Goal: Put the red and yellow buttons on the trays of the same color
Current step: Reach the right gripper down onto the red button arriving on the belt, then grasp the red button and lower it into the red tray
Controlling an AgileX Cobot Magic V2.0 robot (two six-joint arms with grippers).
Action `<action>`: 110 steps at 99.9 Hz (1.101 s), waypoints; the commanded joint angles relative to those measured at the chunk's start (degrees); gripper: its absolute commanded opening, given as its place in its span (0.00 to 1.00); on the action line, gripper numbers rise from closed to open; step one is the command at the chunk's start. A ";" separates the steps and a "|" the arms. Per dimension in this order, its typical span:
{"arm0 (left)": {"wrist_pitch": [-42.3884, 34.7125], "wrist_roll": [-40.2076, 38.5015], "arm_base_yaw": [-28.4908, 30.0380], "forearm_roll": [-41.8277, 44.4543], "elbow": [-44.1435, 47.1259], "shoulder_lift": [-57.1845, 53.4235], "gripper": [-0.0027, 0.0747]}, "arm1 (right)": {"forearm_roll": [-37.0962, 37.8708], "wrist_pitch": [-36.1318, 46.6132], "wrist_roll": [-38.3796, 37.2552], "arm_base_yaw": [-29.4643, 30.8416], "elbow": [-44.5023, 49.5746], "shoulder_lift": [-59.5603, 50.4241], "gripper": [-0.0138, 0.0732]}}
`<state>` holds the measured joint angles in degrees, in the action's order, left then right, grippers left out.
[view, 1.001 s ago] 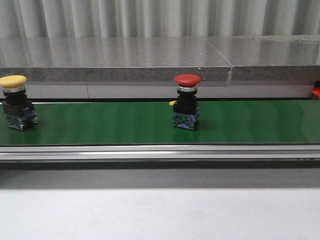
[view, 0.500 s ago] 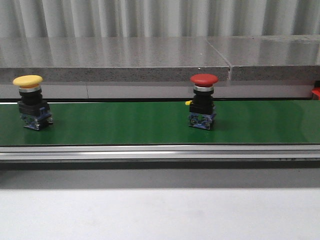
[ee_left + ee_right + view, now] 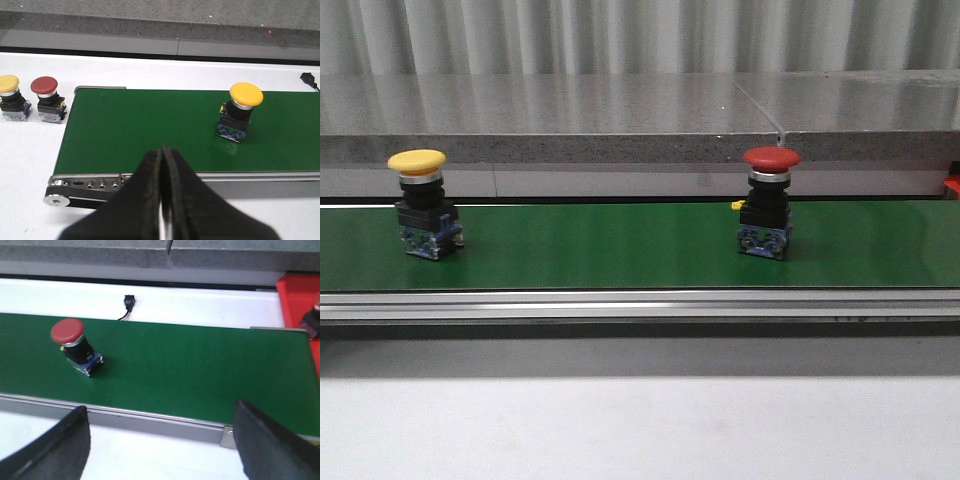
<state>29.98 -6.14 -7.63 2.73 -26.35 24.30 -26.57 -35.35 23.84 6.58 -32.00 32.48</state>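
A yellow button (image 3: 424,203) rides on the green conveyor belt (image 3: 600,245) at the left, and it shows in the left wrist view as the yellow button (image 3: 238,111). A red button (image 3: 768,201) stands on the belt right of centre; the right wrist view has this red button (image 3: 75,345) on the belt too. My left gripper (image 3: 161,152) is shut and empty, hovering over the belt's near rail. My right gripper (image 3: 160,440) is open wide over the white table, near the belt's end. A red tray (image 3: 301,302) lies beyond the belt's end; the yellow tray is out of view.
Off the belt's start, on the white table, stand another yellow button (image 3: 11,97) and another red button (image 3: 47,98). A dark button body (image 3: 312,320) sits in the red tray. A small black cable plug (image 3: 129,303) lies behind the belt. A grey stone ledge (image 3: 620,120) runs along the back.
Both buttons on the belt have travelled to the right, each by roughly the same distance. Neither gripper shows in the earlier frames.
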 commanded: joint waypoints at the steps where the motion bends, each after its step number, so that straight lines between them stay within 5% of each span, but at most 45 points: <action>1: -3.67 0.08 -0.44 -0.39 -1.54 0.25 0.01 | -6.88 3.06 6.60 -0.07 -1.74 4.01 0.84; 30: -3.77 0.08 -0.44 -0.39 -1.54 0.25 0.01 | -21.70 3.77 25.60 -1.97 -2.30 17.47 0.84; 110: -3.77 0.08 -0.44 -0.39 -1.54 0.25 0.01 | -21.56 1.04 29.65 -6.42 -19.80 47.18 0.84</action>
<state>29.98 -6.14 -7.63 2.73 -26.35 24.30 -46.26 -34.77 52.40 0.98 -49.27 79.51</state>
